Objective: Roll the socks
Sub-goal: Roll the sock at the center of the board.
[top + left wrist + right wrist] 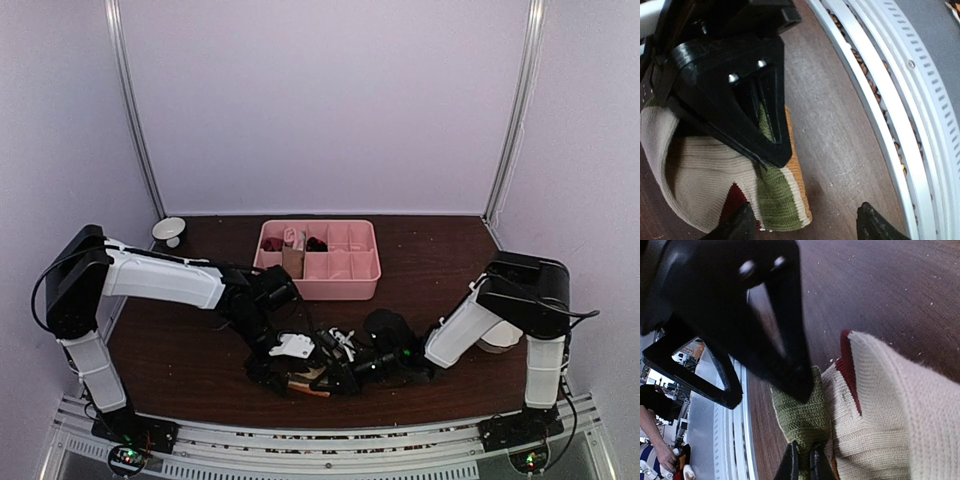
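A beige-tan sock (700,170) with olive, maroon and orange stripes lies bunched on the dark wood table near the front edge, and it also shows between the two arms in the top view (306,381). My right gripper (804,465) is shut on the sock's olive band (802,415). My left gripper (805,227) is open over the same striped end: one fingertip (735,227) is over the maroon patch and the other stands over bare wood. From above, the left gripper (297,368) and right gripper (345,372) meet at the sock.
A pink divided tray (345,285) with a few fabric items stands behind the arms. A white bowl (168,232) sits at the back left. The metal rail (890,100) of the table's front edge runs close beside the sock.
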Robot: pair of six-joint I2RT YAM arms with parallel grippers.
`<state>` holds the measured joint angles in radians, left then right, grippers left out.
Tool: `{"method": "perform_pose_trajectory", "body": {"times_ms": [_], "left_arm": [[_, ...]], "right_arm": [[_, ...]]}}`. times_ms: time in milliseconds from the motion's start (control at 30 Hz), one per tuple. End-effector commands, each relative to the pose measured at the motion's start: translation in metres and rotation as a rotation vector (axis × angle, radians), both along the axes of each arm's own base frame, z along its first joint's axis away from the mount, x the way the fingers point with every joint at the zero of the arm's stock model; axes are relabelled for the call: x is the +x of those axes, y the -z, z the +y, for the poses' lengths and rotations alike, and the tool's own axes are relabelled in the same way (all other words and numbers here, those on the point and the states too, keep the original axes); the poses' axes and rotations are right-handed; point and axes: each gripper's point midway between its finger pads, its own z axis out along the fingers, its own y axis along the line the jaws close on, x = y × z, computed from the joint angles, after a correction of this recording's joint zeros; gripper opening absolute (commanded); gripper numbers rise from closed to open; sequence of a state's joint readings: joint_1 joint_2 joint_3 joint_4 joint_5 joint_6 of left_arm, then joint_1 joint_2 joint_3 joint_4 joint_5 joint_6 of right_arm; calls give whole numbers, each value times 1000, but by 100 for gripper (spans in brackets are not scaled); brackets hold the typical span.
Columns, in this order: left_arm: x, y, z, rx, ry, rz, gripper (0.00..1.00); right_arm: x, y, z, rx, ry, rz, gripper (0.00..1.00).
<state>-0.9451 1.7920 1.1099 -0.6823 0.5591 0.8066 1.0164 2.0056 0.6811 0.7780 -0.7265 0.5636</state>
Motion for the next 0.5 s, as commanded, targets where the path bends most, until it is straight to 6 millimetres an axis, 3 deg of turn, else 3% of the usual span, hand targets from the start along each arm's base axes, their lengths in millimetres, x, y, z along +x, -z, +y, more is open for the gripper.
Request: {"method": "perform_pose_trajectory", "body": {"times_ms": [0, 200, 467], "left_arm": [[4, -6, -16, -67, -2, -71, 53], [8, 11, -17, -31, -19, -96, 46], [11, 37, -2, 72, -23, -105, 20]], "right_arm": [[-22, 119, -88, -524, 138, 238, 0], [-20, 116, -83, -501, 155, 274, 0], [-19, 103, -77, -412, 173, 281, 0]]}}
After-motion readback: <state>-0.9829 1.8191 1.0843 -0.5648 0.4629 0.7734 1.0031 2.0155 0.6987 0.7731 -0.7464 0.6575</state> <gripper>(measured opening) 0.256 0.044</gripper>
